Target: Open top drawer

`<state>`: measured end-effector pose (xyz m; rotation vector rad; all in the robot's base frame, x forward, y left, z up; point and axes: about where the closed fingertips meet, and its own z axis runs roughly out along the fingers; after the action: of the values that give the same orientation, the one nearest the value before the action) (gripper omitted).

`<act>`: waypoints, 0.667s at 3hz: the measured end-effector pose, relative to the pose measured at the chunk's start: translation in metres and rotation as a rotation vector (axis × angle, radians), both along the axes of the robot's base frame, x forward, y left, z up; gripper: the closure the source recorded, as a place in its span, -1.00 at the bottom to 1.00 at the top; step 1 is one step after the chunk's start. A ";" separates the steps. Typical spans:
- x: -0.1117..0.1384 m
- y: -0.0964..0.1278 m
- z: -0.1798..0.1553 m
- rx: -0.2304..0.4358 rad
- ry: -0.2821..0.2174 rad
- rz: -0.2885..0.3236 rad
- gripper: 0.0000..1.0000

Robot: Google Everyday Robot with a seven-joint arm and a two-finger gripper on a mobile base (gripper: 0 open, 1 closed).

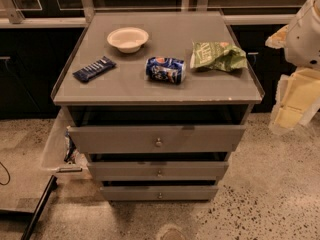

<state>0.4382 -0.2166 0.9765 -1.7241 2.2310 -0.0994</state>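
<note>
Floor at the bottom of the frame: speckled stone, nothing on it in front of the cabinet.

Bottom drawer and middle drawer, lower centre: short grey fronts, one small knob each, with thin dark gaps above them.

Top drawer, centre of the frame: widest and tallest front, standing forward of the two below. A dark band of interior shows between its upper edge and the cabinet top. Its round knob sits bare at the middle, with nothing touching it.

Gripper, at the right edge, mid-height: a pale yellow shape below the white arm, well apart from the knob and off to the side of the cabinet. It is spread wide open, and it is not on the drawer.

On the top surface, front to back: blue can lying on its side at centre, dark snack bar to the left, green bag to the right, white bowl behind.

Judgement: the drawer looks already drawn out part way, so the pull seems largely done. Whether its full travel is reached cannot be read. What is left, if anything, is a further pull on the knob, which would need the gripper brought across from the right.
</note>
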 end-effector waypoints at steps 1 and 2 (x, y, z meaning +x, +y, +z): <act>0.000 0.000 0.001 0.000 -0.005 0.000 -1.00; 0.000 0.002 -0.017 0.014 -0.008 0.016 -1.00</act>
<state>0.4385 -0.2146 0.9592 -1.7311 2.2061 -0.0867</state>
